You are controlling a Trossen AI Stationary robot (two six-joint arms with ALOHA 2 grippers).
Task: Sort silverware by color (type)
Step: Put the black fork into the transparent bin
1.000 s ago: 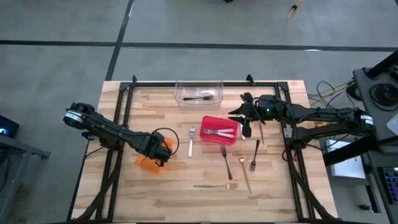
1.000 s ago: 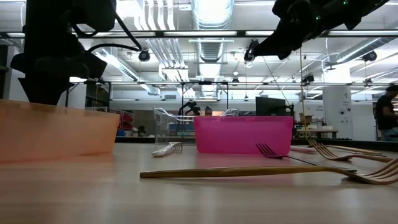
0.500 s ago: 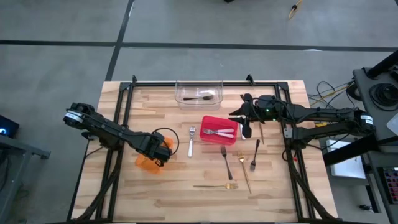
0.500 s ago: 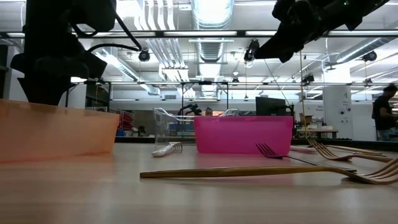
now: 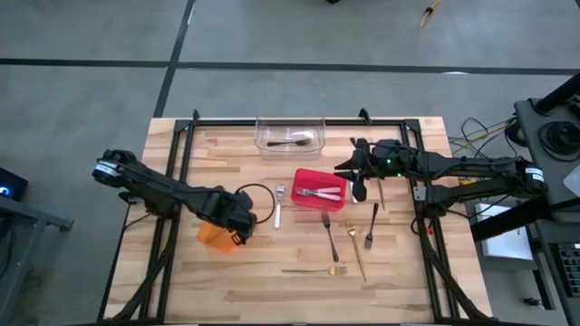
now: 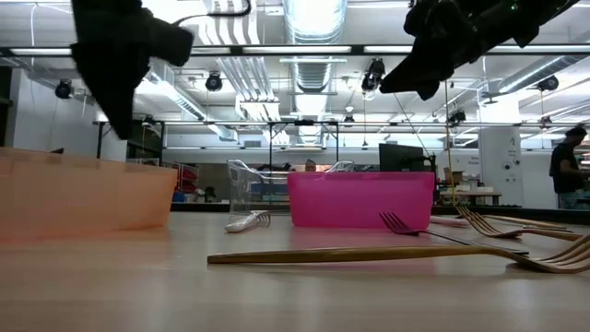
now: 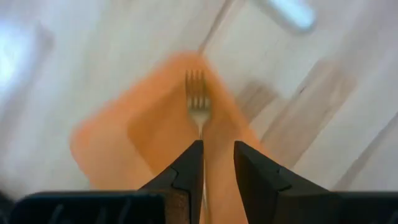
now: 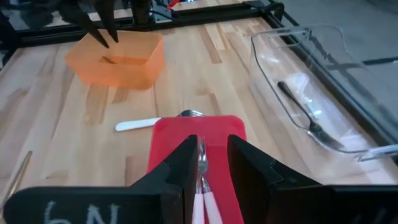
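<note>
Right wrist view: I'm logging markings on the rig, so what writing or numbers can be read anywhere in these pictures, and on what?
Pale marks on the right gripper's dark body, cut off by the picture's edge: partly shown, not readable.
Red bin, orange bin, clear bin, forks: no writing visible.
Room behind the table, low view: nothing readable.

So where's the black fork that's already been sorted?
In the high view, the black fork lies inside the clear bin at the table's far edge, behind the red bin.

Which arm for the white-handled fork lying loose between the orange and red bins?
Left. The left gripper sits right beside the fork, by the orange bin; the right gripper is beyond the red bin.
</note>
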